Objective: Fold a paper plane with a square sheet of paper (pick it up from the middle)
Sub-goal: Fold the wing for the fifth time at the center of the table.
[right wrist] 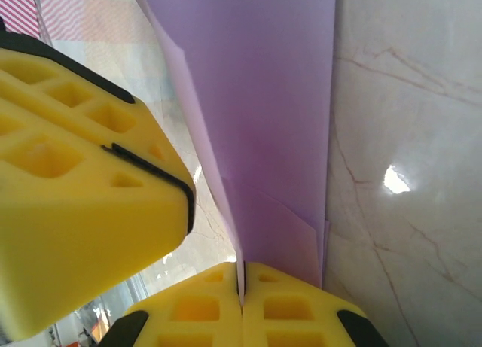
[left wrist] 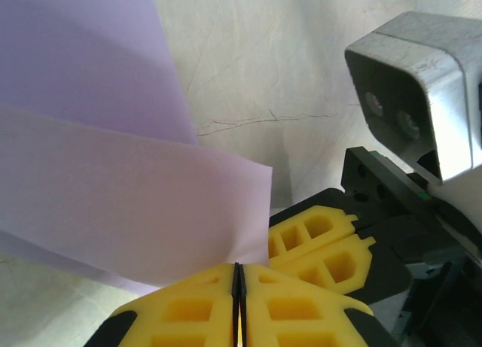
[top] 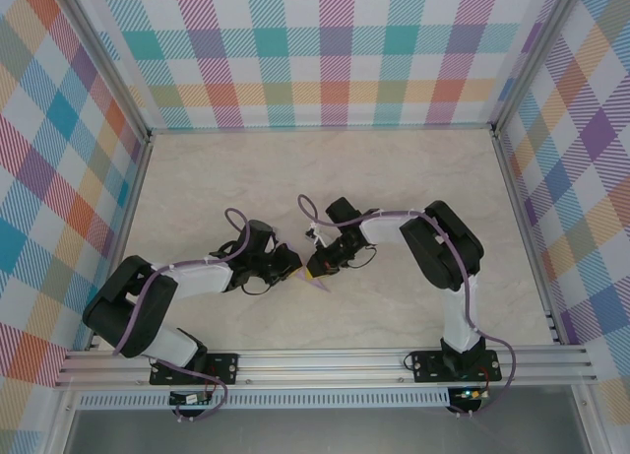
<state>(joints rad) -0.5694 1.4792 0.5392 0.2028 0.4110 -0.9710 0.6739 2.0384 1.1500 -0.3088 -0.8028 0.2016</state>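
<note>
The lavender sheet of paper [top: 322, 283] is folded into a narrow, layered shape and hangs just above the table between the two arms, in the middle near the front. My left gripper [top: 298, 268] comes in from the left, and its yellow jaws [left wrist: 239, 269] are slightly open beside the paper [left wrist: 135, 211]. My right gripper [top: 315, 269] comes in from the right and is shut [right wrist: 241, 278] on the folded layers of the paper [right wrist: 263, 121]. The two grippers almost touch. The right fingers [left wrist: 320, 245] sit just beside the left ones, and a left finger [right wrist: 75, 204] looms close in the right wrist view.
The pale marble tabletop [top: 325, 168] lies under the paper, ringed by checked walls [top: 325, 50] and an aluminium frame rail [top: 325, 360] at the near edge. The right wrist camera housing [left wrist: 422, 83] hangs close above the left gripper.
</note>
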